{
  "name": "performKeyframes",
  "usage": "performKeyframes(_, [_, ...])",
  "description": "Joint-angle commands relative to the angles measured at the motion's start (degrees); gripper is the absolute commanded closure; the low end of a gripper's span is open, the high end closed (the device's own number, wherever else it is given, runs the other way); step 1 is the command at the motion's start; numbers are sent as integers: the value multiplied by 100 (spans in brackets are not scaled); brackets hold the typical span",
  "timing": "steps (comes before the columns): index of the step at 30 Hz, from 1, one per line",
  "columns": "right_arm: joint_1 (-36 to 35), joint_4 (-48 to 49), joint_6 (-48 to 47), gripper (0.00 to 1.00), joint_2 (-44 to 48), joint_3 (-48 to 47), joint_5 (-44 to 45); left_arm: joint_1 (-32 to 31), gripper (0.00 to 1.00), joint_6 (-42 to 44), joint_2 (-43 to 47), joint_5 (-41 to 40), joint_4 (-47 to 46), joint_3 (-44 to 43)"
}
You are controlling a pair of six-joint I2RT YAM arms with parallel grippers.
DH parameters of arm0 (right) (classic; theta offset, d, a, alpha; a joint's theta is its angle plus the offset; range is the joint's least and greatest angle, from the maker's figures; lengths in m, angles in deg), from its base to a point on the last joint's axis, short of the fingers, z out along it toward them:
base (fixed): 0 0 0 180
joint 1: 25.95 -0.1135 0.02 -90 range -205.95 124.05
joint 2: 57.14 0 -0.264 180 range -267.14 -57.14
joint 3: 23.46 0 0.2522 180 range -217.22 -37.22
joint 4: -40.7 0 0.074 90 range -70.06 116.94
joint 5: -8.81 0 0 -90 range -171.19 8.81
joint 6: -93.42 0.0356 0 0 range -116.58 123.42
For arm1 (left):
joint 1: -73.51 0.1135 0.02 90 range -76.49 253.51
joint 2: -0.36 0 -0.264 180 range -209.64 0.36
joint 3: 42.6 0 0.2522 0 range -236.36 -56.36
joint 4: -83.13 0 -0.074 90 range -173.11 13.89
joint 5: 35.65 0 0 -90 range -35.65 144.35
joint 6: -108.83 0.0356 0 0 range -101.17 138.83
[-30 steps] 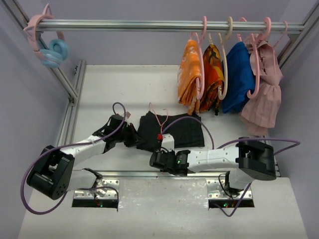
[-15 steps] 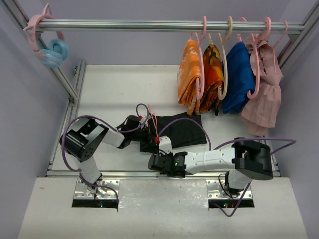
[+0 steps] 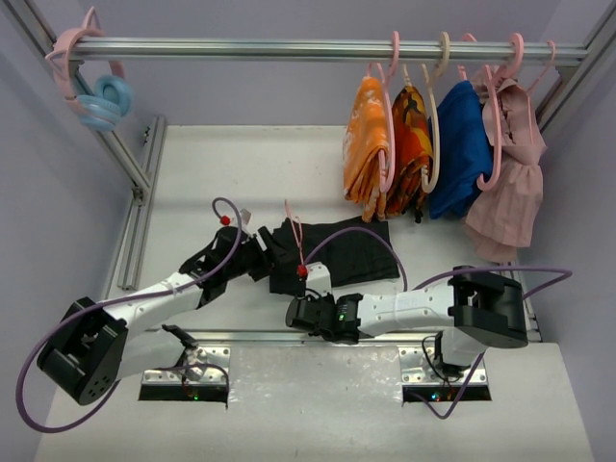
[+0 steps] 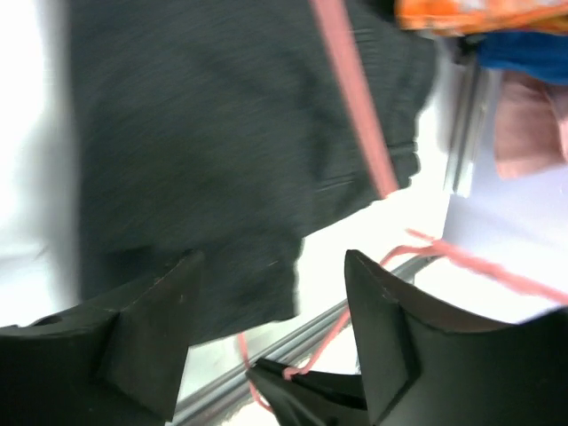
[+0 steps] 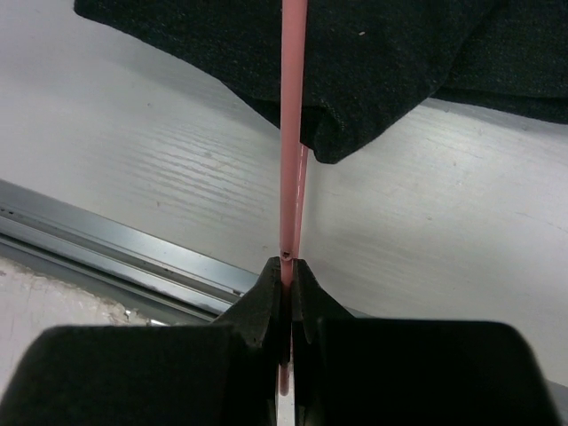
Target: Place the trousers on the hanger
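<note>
The black trousers [image 3: 346, 252] lie folded on the white table, mid-way between the arms. The pale pink hanger [image 3: 297, 239] lies across their left end, hook pointing away from me. My right gripper [image 3: 304, 281] is shut on the hanger's lower end; in the right wrist view one pink wire [image 5: 292, 133] runs over the trousers [image 5: 373, 53] and a second slips under their edge. My left gripper [image 3: 269, 248] is open just left of the trousers, holding nothing. Its wrist view shows the trousers [image 4: 195, 133] and hanger [image 4: 353, 106] beyond the spread fingers [image 4: 390, 337].
A metal rail [image 3: 241, 48] crosses the back. On its right hang two orange patterned cloths [image 3: 369, 144], a blue garment [image 3: 460, 149] and a pink garment [image 3: 510, 188]. A pale blue ring [image 3: 104, 101] hangs at its left. An aluminium strip [image 3: 250, 337] edges the table front.
My left gripper has opened and let go of the trousers, and its arm has stretched back out to the left. The right gripper stays shut on the hanger.
</note>
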Motion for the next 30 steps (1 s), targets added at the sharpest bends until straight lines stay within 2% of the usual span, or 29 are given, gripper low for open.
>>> performKeyframes(1, [-17, 88, -233, 100, -171, -477, 268, -20, 22, -423, 401, -505, 380, 66])
performKeyframes(4, [-15, 0, -311, 100, -252, -587, 328, -14, 16, -535, 527, -594, 657, -180])
performKeyframes(6, [-14, -11, -350, 100, -270, -621, 356, 3, 16, -706, 645, -859, 981, -309])
performKeyframes(15, [16, -15, -410, 100, -379, -678, 355, 236, 21, -1083, 1062, -1524, 1735, -489])
performKeyframes(18, [18, 15, -415, 100, -405, -674, 342, 571, 22, -1105, 1095, -1234, 1500, -318])
performKeyframes(23, [18, 284, -573, 100, -581, -676, 126, 1034, 22, -1012, 540, -349, 255, -351])
performKeyframes(30, [18, 512, -797, 100, -700, -667, 52, 1022, 38, -929, -780, 606, -544, -965])
